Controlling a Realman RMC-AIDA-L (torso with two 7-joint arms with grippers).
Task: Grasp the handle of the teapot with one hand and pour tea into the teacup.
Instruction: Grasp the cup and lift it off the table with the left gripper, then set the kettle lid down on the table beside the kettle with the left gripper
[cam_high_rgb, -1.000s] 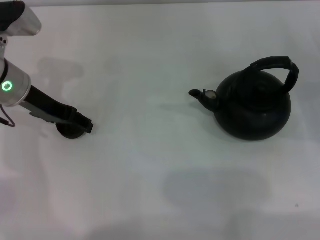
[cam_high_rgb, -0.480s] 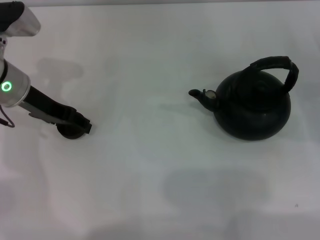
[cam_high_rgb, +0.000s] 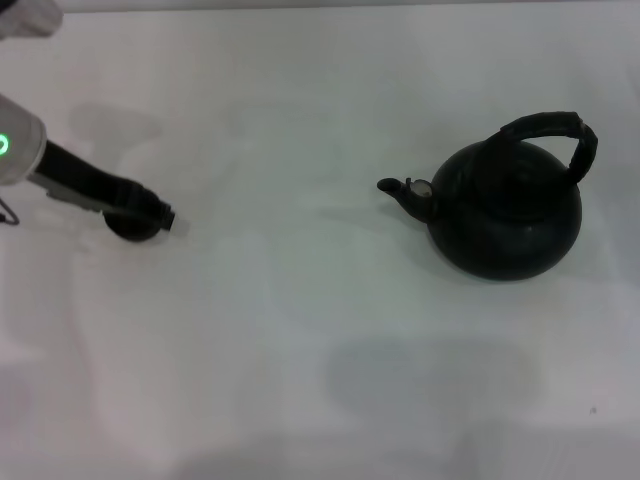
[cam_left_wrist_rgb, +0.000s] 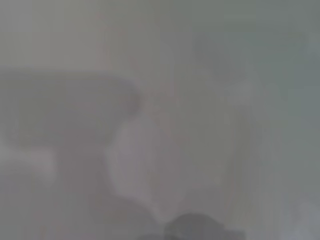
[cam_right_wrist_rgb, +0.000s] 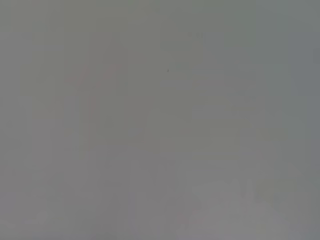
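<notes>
Far off on the right side of the table (cam_high_rgb: 300, 330), the teapot (cam_high_rgb: 505, 215) lifts its arched handle (cam_high_rgb: 555, 135), well apart from the left gripper (cam_high_rgb: 150, 213), jaws unreadable, over the teacup (cam_high_rgb: 130, 225).

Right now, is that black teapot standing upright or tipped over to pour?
Upright. The teapot sits flat on the table, handle arched on top, spout level, with no gripper on it.

Bare white tabletop (cam_high_rgb: 300, 330) suggests a lab.
</notes>
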